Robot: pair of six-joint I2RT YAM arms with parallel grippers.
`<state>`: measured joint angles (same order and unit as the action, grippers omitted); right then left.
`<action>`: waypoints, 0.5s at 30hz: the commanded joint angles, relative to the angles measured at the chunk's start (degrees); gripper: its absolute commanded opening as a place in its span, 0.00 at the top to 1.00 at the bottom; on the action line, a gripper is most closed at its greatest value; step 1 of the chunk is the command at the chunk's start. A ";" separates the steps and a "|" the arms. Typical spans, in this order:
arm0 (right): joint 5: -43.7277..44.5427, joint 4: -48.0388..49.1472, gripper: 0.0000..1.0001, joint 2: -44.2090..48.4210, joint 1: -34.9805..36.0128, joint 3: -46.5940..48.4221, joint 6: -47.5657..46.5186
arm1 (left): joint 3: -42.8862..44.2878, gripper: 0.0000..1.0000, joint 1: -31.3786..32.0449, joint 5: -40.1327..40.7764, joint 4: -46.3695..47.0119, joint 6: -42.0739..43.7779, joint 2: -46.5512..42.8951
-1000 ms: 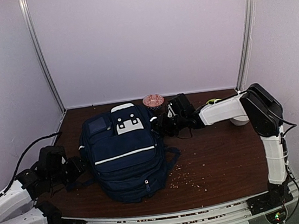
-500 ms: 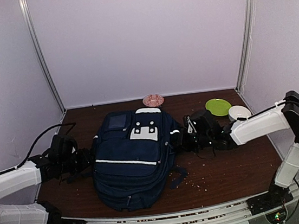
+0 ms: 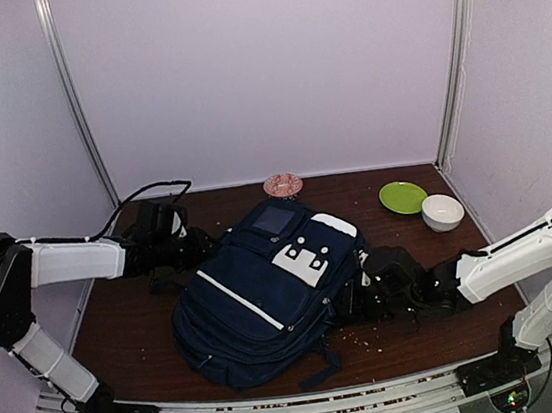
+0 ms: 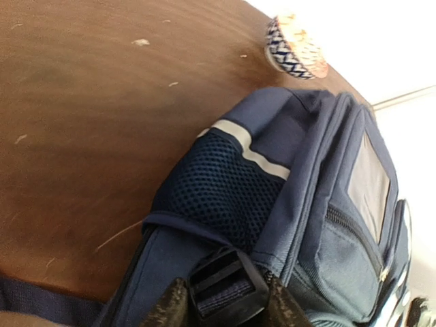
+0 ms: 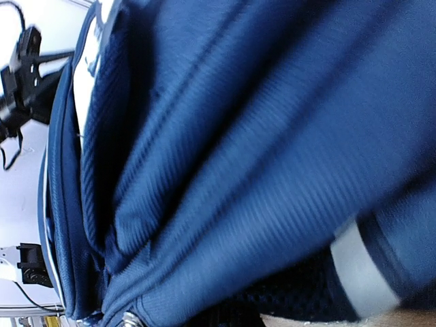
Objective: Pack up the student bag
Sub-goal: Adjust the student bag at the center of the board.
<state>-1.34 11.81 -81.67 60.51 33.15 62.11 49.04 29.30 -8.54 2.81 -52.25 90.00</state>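
Note:
The student bag (image 3: 267, 293), navy with white stripes and white patches, lies flat and askew in the middle of the brown table (image 3: 412, 250). My left gripper (image 3: 198, 248) is at its far left corner. In the left wrist view the bag (image 4: 340, 177) fills the right side, and my left gripper (image 4: 228, 310) has its two fingers pressed on either side of a black strap buckle (image 4: 228, 283). My right gripper (image 3: 353, 300) is shut against the bag's right side. The right wrist view is filled with blue fabric (image 5: 238, 136), which hides the fingers.
A small patterned bowl (image 3: 282, 184) stands at the back edge, seen also as the bowl (image 4: 294, 48) beyond the bag. A green plate (image 3: 403, 196) and a white bowl (image 3: 442, 211) sit at the back right. Crumbs (image 3: 372, 334) lie in front of the bag.
The bag has swung clockwise and slid right. My left arm has reached out to its far left corner and closed onto the buckle. My right gripper has shut and drawn back along the bag's right side.

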 commanded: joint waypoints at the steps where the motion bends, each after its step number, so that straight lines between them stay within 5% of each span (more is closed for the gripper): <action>1: -1.42 1.69 1.00 -2.35 1.24 4.07 -0.93 | 10.46 0.48 2.40 -9.77 6.85 2.38 6.21; 4: -0.57 -3.21 0.85 -1.09 1.33 7.86 -4.20 | 13.64 0.49 2.35 -4.81 -0.83 5.89 3.73; 8: 1.25 -10.01 0.54 4.03 1.25 8.72 -7.22 | 11.92 0.29 2.38 5.10 -12.11 10.18 -7.55; 15: 6.98 -22.51 0.39 12.85 0.66 8.16 -11.73 | -1.97 0.10 2.96 16.04 -24.62 6.98 -29.74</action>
<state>0.08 -3.70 -72.86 61.65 40.29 54.13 54.98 31.94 -0.51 -11.79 -44.03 68.64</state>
